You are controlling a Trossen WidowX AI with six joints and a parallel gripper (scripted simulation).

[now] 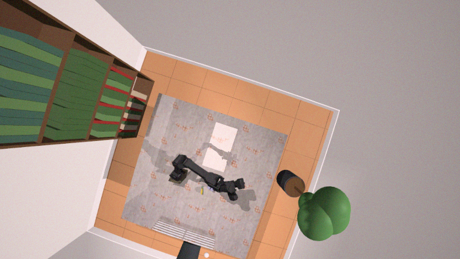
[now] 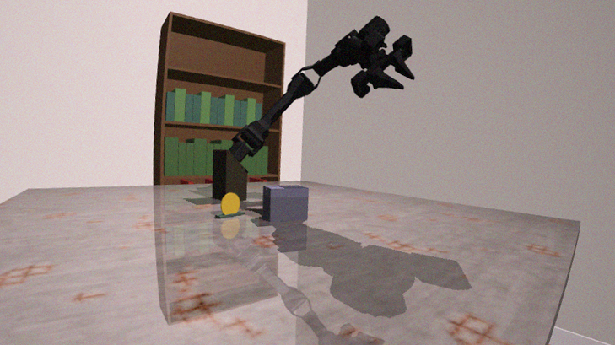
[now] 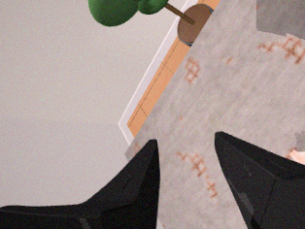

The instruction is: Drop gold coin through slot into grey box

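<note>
The gold coin stands on its edge in the low dark-green holder. The closed blue-grey box stands to the right of it in the exterior view; in the top view the arm covers most of it. The slot cannot be made out. My gripper is partly open and empty, high above the table and well beyond the box, with its fingers pointing down and outward. The wrist view shows bare tabletop between the fingertips, with neither coin nor box.
The arm's dark base stands behind the coin and holder. The arm reaches over the box in the top view. The marbled table has a bright patch of light or white on it. A bookshelf and a potted plant stand beyond the table.
</note>
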